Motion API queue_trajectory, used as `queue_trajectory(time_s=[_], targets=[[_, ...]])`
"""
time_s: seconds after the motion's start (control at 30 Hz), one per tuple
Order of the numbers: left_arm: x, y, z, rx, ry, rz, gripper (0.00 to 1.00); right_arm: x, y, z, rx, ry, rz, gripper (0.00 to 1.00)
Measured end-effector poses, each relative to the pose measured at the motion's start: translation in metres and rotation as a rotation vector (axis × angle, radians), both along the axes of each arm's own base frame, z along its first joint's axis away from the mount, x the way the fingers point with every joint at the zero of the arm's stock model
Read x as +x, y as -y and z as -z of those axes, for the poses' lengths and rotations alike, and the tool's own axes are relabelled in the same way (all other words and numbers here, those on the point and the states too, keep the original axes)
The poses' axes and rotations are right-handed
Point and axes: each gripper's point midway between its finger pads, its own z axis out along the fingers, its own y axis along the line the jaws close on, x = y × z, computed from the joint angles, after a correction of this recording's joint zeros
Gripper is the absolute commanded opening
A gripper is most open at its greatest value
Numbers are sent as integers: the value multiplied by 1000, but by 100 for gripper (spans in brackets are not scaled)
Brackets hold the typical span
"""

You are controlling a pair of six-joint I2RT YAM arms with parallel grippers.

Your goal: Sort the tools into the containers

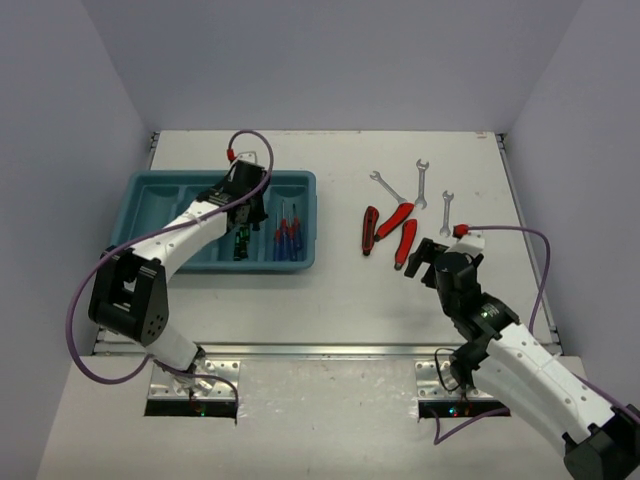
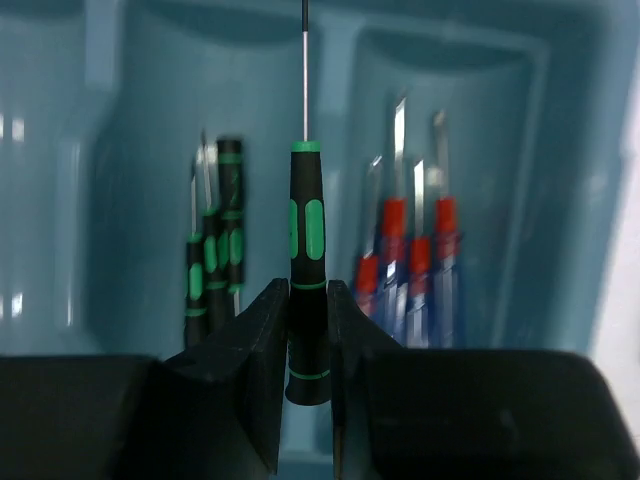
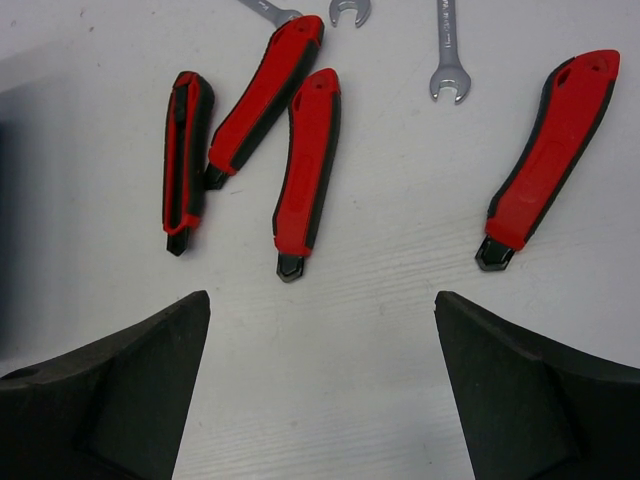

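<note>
Nearest on the right, the right claw (image 1: 425,258) is seen low over the white worktop (image 1: 330,320). Its fingers are spread wide and nothing is between them; in the right wrist view the claw (image 3: 320,330) frames bare worktop. Just beyond it the red-handled utility knives are laid on the worktop. In the right wrist view (image 3: 308,170) four red-and-black handles are counted, three close together on the left and one apart on the right.

To the left, well apart from the utility knives, the teal tray (image 1: 160,178) is set on the worktop, with its long compartments running near to far. The left claw (image 1: 243,222) is held over it, closed narrowly on a black-and-green-handled screwdriver (image 2: 307,230). The screwdriver is gripped at the butt of its handle (image 1: 241,242), with the thin shaft pointing away from the claw (image 2: 308,300). It is held above the second compartment from the right, close to the ridge on that compartment's right side. Whether it touches the tray floor cannot be told.

Further black-and-green-handled screwdrivers (image 2: 215,260) are seen lying in that same compartment. Red-and-blue-handled screwdrivers (image 2: 415,260) are gathered in the rightmost compartment (image 1: 287,235).

Farthest on the right, three silver open-end wrenches (image 1: 421,183) are spread on the worktop just beyond the utility knives. One of them (image 3: 447,50) is shown clearly in the right wrist view.
</note>
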Motion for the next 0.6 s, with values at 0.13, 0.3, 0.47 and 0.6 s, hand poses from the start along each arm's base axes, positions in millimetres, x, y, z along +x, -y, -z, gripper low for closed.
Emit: queue_trajectory(time_s=[0.13,0.3,0.47,0.6], targets=[[-32,-18,31,21,-83,-20,0,0,-3,6,-9,-24,-19,94],[-31,-21,36,13,-70,-30,1,-1,-6,12,-23,-53,-43,95],[-32,-31,49,11,-72,-59,12,-1,-9,20,-40,-87,-63,96],[-34,-38,53,18,-80,-76,38,-2,-11,26,-55,-115,-76,97]])
